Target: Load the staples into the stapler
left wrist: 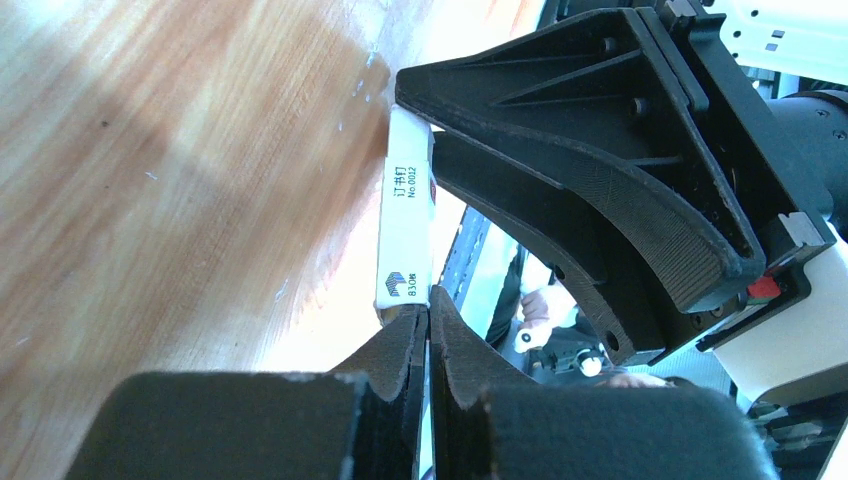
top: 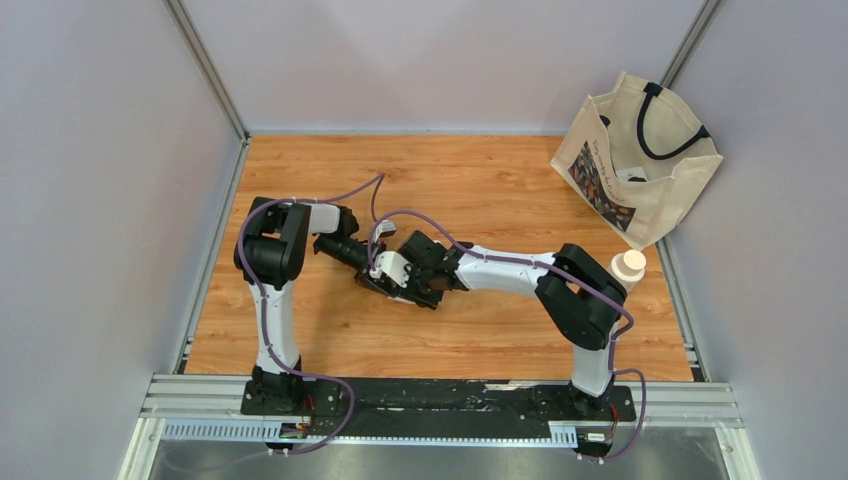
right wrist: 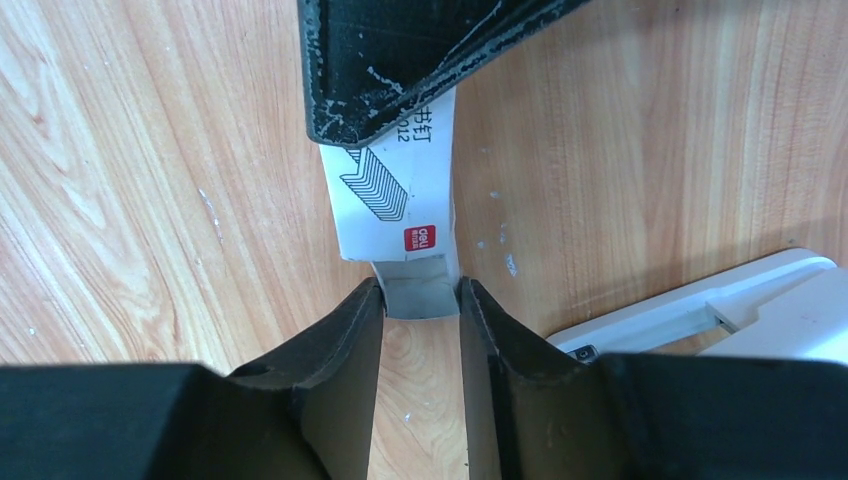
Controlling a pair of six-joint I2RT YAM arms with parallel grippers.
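Both ends of staple box touched: L hand, R hand; long axis runs betw. them.

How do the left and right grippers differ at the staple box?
The left gripper touches the staple box with its shut fingertips; the right gripper has its fingers wider apart. The left gripper only touches the white printed sleeve; the right gripper holds the grey piece sticking out of its end. Both are at opposite ends of the same box.
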